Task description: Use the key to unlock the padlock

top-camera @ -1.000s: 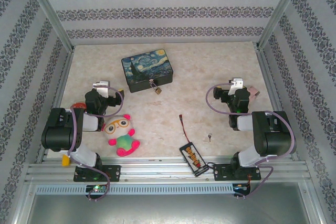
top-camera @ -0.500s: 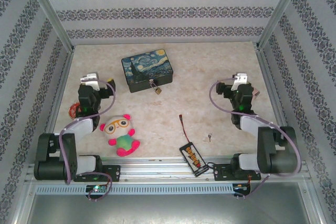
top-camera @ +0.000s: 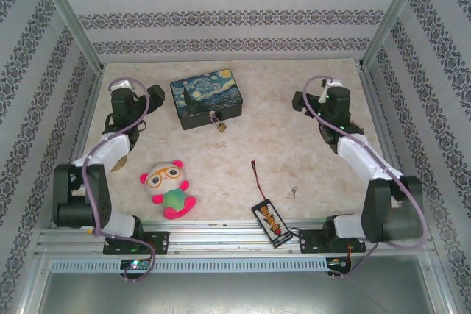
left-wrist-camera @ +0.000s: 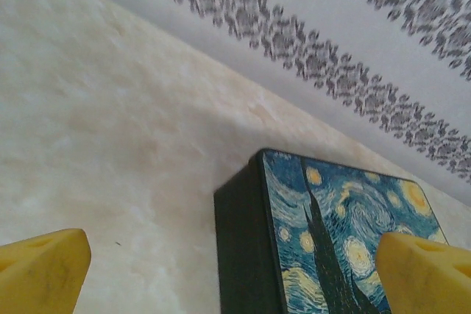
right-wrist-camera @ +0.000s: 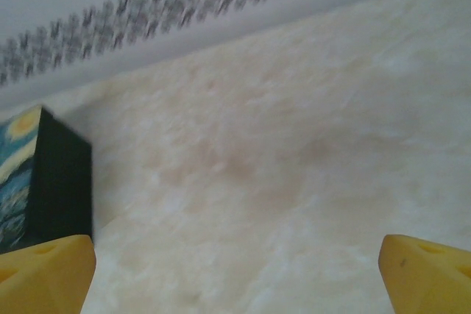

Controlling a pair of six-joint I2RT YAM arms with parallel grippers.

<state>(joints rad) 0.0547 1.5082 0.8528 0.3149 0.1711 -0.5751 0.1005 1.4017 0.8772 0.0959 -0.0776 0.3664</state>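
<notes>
Approach step, nothing grasped yet. Left gripper [left-wrist-camera: 232,273]: jaws spread wide, empty, hovering beside left end of tin box [top-camera: 206,98]. Right gripper [right-wrist-camera: 235,277]: equally wide, empty, over bare table [top-camera: 309,152] near far right corner. Padlock [top-camera: 218,121] hangs at box's front clasp. Key [top-camera: 294,193] lies flat on table near front, just right of red-black wire [top-camera: 257,176].

Next, likely: both arms reach to tin box and work on it together; key stays on table.

Room: mid-table open. Side walls close to 2 grippers. Plush toy [top-camera: 169,189] front left.

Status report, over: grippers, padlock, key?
Left gripper open, right gripper open, both empty. Padlock at tin box front. Key on table, near wire, nothing covering.
</notes>
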